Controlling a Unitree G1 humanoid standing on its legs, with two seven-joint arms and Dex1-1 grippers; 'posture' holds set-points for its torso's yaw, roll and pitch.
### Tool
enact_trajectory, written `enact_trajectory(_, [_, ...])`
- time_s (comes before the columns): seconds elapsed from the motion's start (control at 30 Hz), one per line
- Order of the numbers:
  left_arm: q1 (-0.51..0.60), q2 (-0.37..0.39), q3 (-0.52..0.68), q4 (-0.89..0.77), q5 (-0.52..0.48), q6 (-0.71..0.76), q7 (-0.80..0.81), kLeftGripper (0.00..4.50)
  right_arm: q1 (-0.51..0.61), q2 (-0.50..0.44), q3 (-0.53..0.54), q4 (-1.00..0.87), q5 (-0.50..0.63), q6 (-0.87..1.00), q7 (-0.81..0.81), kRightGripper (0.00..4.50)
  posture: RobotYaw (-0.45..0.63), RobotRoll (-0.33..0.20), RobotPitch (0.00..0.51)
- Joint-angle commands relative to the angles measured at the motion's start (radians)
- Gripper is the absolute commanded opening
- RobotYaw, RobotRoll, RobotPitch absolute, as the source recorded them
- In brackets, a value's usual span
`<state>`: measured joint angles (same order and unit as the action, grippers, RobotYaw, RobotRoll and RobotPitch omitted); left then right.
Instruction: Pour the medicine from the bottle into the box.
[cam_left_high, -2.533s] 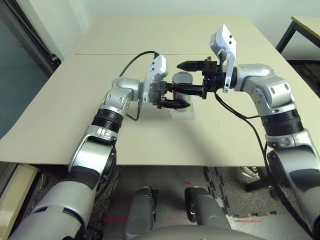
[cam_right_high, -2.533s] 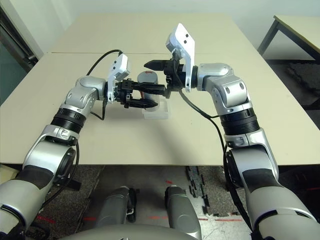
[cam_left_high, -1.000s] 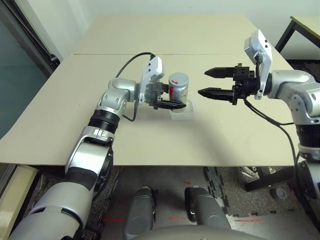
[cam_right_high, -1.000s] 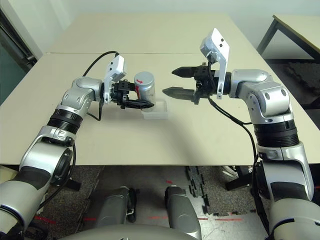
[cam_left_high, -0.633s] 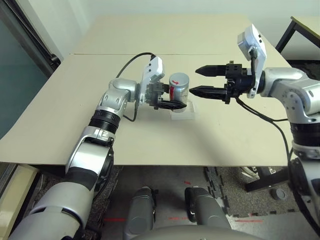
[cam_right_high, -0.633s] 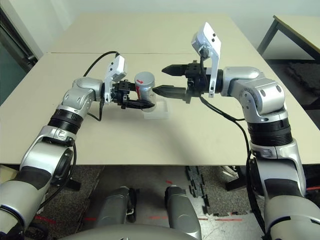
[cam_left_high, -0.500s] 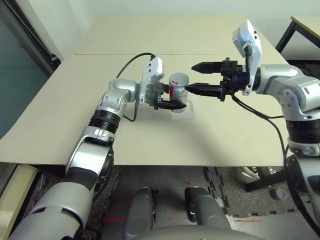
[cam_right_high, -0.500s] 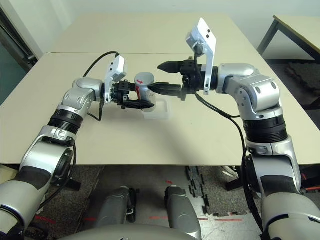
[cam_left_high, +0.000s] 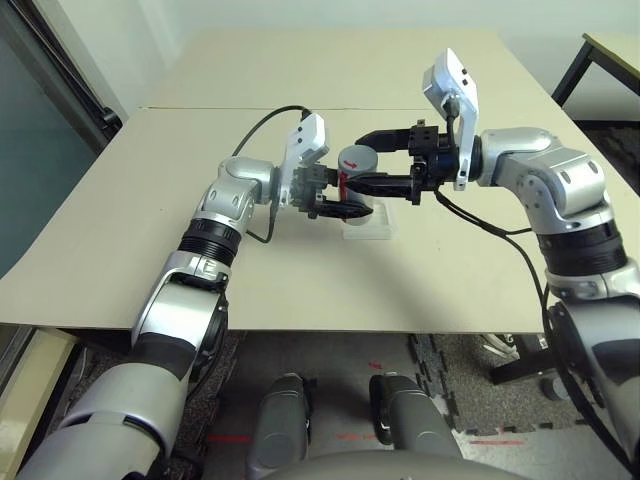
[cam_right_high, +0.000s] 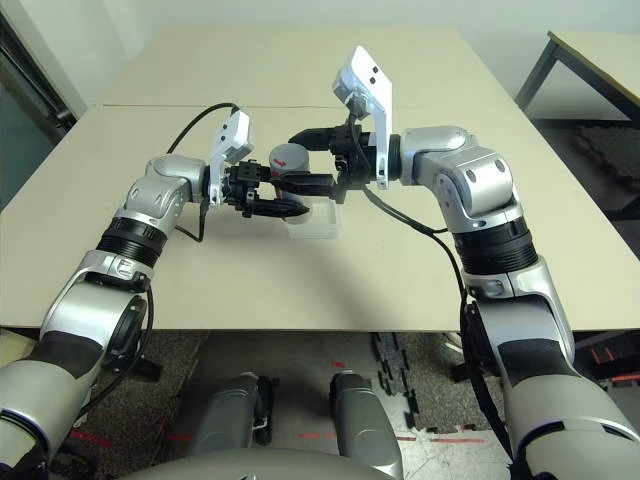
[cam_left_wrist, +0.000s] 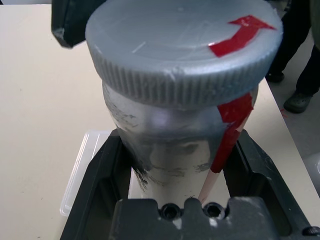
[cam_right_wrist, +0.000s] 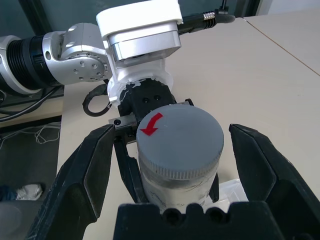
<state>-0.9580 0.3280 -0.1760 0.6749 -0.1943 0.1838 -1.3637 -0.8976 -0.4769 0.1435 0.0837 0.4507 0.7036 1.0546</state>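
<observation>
The silver-grey bottle (cam_left_high: 356, 178) with its red stripe stands upright just above the clear box (cam_left_high: 368, 226), capped by a grey round lid (cam_right_wrist: 179, 137) marked with a red arrow. My left gripper (cam_left_high: 348, 197) is shut on the bottle's body (cam_left_wrist: 170, 140). My right gripper (cam_left_high: 368, 162) is open, one finger on each side of the cap, with a gap showing on both sides in the right wrist view. A corner of the box (cam_left_wrist: 82, 167) shows under the bottle. The medicine is hidden inside the capped bottle.
A seam (cam_left_high: 200, 108) crosses the beige table behind the arms. A black cable (cam_left_high: 262, 125) loops from my left wrist. A second table (cam_left_high: 612, 45) stands at the far right, off this table's right edge.
My right arm has swung left from open space to the bottle, and its open fingers now straddle the cap. The left arm and bottle have stayed put.
</observation>
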Motion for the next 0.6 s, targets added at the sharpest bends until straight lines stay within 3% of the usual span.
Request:
enact_trajectory(0.03, [0.005,0.001,-0.01,-0.015,0.01,0.001,-0.006,2.8,-0.015,0.007,0.002,-0.001,-0.005,-0.003,-0.004,3.91,-0.03,0.0,0.087])
enact_trajectory(0.17, [0.003,-0.002,-0.012,-0.012,0.011,0.001,-0.007,2.8,-0.014,0.012,-0.001,-0.004,-0.007,-0.002,-0.011,2.57,-0.03,0.0,0.087])
enact_trajectory(0.6, [0.009,-0.002,-0.021,-0.008,0.019,-0.005,-0.014,2.8,-0.038,0.019,-0.039,-0.03,0.037,0.08,-0.051,2.57,-0.04,0.0,0.091])
